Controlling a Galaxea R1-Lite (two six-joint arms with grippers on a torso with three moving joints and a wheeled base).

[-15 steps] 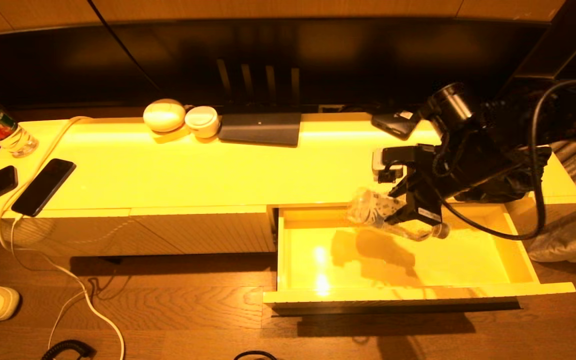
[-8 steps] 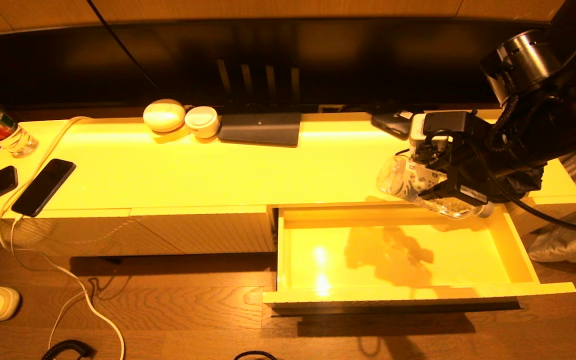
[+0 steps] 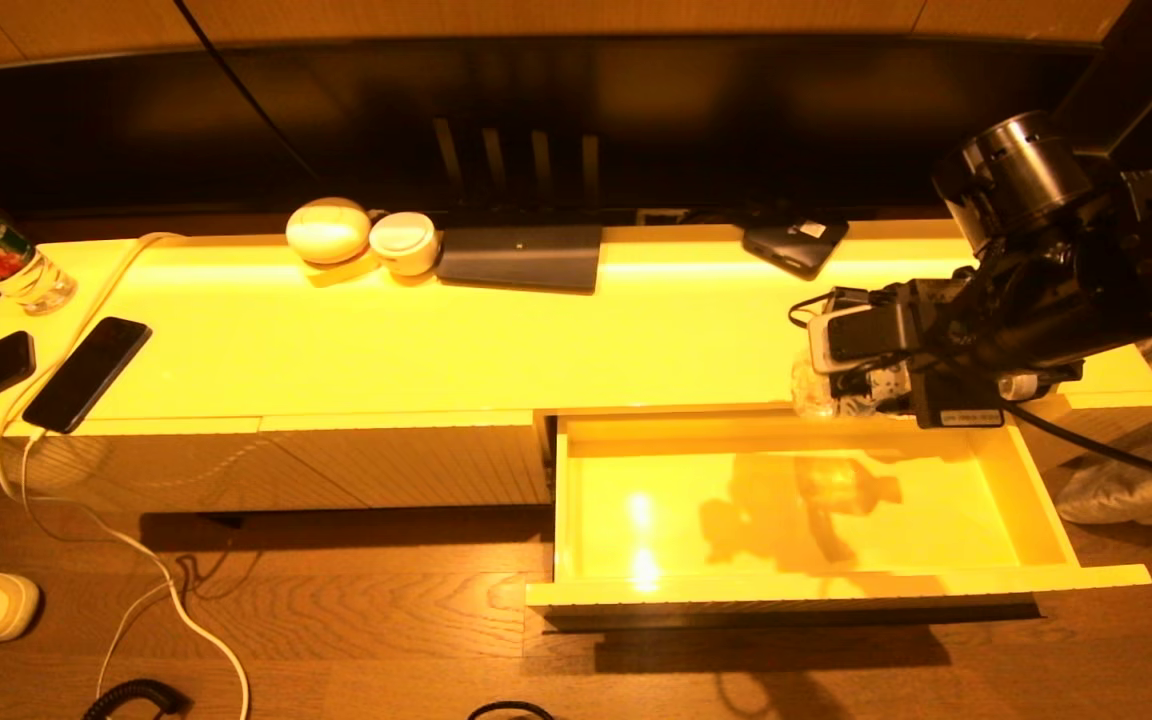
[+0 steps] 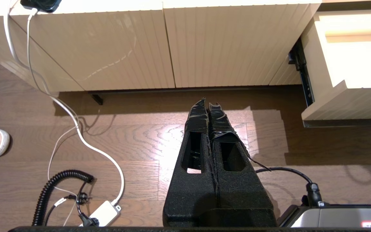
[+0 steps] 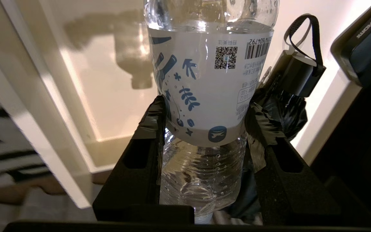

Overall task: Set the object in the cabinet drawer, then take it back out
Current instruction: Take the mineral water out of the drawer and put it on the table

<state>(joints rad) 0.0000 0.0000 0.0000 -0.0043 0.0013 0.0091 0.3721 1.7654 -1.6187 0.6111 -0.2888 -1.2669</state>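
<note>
Right pincer [image 5: 204,129] clamped on clear water bottle [image 5: 204,80], fingers [image 5: 150,129] pressing the white label from both sides. Bottle held level in the air above the far edge of the cabinet drawer [image 3: 1036,520], at the right end of the bench [image 3: 436,340]. Drawer pulled wide open, glossy inside bare apart from the bottle's shadow. Black folded umbrella [image 5: 298,74] just beyond the bottle on the bench. Left pincer [image 4: 208,109] pressed together, parked low over the wood floor [image 4: 124,145], near the ribbed cabinet front [image 4: 124,48]. White cable [image 4: 76,125] trailing across the floor.
</note>
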